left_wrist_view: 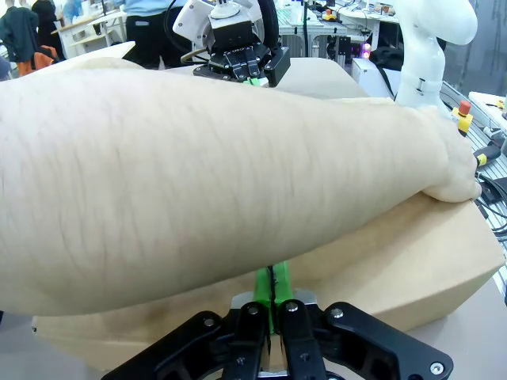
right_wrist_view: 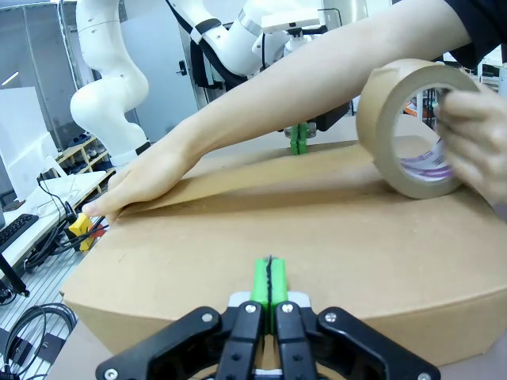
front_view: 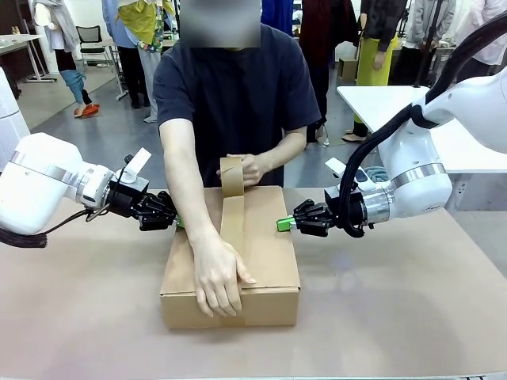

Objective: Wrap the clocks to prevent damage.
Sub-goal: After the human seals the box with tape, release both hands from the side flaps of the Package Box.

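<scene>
- The table [front_view: 412, 317] is covered in a plain tan surface, and its near edge is cut off at the bottom of the front view.
- A closed cardboard box [front_view: 265, 261] is set at the table's middle; no clocks can be made out, as nothing inside the box is visible.
- The person's forearm [left_wrist_view: 198, 182] is stretched across the left wrist view, so most of the box top is hidden there.
- One hand [front_view: 218, 277] is pressed flat on the box's near edge, at about 6 o'clock on the lid, over a strip of brown tape [front_view: 232, 226].
- The tape roll [right_wrist_view: 412, 131] is held upright by the other hand [front_view: 255, 168] at about 12 o'clock on the lid; that hand is blurred in the right wrist view.
- The left gripper [front_view: 177, 222] is placed at 9 o'clock of the box, jaws pressed together on nothing, tips just over the lid's edge.
- The right gripper [front_view: 280, 225] is placed at 3 o'clock, jaws likewise closed and empty; whether the box is touched cannot be told.
</scene>
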Available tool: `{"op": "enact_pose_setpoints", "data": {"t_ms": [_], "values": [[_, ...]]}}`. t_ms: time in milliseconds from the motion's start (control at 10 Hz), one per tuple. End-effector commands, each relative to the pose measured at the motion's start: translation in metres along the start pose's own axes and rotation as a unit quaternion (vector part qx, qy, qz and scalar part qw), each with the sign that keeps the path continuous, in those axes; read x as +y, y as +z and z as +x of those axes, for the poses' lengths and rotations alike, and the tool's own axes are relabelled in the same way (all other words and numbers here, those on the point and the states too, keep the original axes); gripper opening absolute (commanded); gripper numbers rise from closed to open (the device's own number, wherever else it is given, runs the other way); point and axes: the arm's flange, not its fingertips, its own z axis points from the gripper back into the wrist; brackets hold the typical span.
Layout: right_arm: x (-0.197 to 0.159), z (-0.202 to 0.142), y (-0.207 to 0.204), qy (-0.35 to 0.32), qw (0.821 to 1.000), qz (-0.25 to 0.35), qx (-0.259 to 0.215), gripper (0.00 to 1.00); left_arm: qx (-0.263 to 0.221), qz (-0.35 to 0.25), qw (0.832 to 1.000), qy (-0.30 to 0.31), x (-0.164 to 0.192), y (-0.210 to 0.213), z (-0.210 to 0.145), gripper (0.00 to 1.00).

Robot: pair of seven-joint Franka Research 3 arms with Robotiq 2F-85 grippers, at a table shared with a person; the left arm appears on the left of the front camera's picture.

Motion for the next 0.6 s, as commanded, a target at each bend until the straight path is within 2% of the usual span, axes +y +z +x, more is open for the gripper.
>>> {"op": "enact_pose_setpoints", "data": {"t_ms": [0, 500], "values": [[0.0009, -0.0018, -0.0015, -0.004, 1.0, -0.005, 0.004, 0.01, 0.002, 0.001, 1.0, 0.001, 0.0007, -0.0011, -0.0031, 0.0], [0.0009, -0.0018, -0.0015, -0.004, 1.0, -0.005, 0.004, 0.01, 0.002, 0.001, 1.0, 0.001, 0.0007, -0.0011, -0.0031, 0.0]]}}
